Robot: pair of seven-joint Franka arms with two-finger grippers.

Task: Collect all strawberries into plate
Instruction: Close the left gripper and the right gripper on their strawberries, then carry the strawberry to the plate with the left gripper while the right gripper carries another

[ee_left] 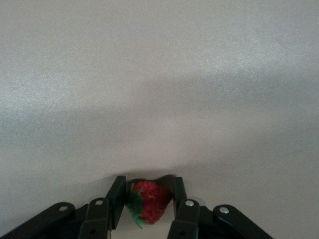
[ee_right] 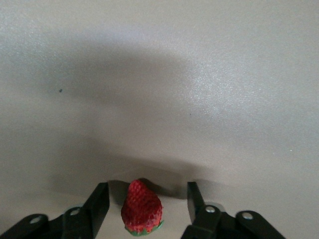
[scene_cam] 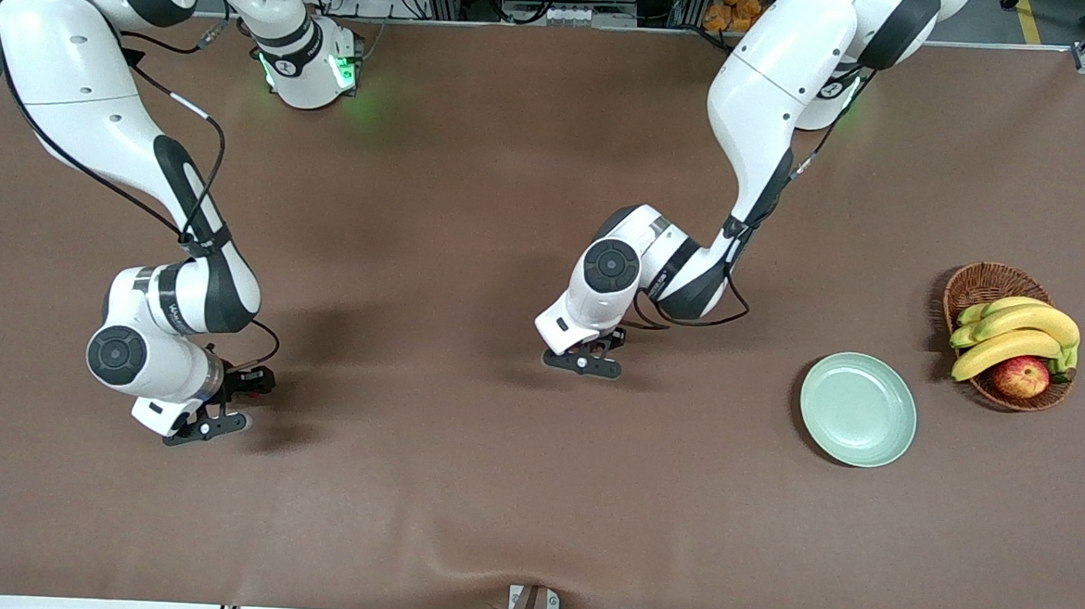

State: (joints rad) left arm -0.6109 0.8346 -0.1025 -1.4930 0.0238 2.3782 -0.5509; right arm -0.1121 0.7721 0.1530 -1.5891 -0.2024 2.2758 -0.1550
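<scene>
In the left wrist view a small red strawberry (ee_left: 149,201) with a green cap sits on the brown table between the fingers of my left gripper (ee_left: 148,186). Both pads are closing on its sides. That gripper (scene_cam: 596,352) is low over the middle of the table. My right gripper (ee_right: 147,188) is open around another strawberry (ee_right: 142,211), with a gap on each side of it. It hangs low (scene_cam: 233,404) toward the right arm's end of the table. The mint-green plate (scene_cam: 857,409) lies empty toward the left arm's end. In the front view both berries are hidden by the hands.
A brown wicker basket (scene_cam: 1010,334) with bananas (scene_cam: 1014,334) and a red-yellow apple (scene_cam: 1022,376) stands beside the plate, closer to the left arm's end of the table. The brown mat (scene_cam: 459,486) covers the table.
</scene>
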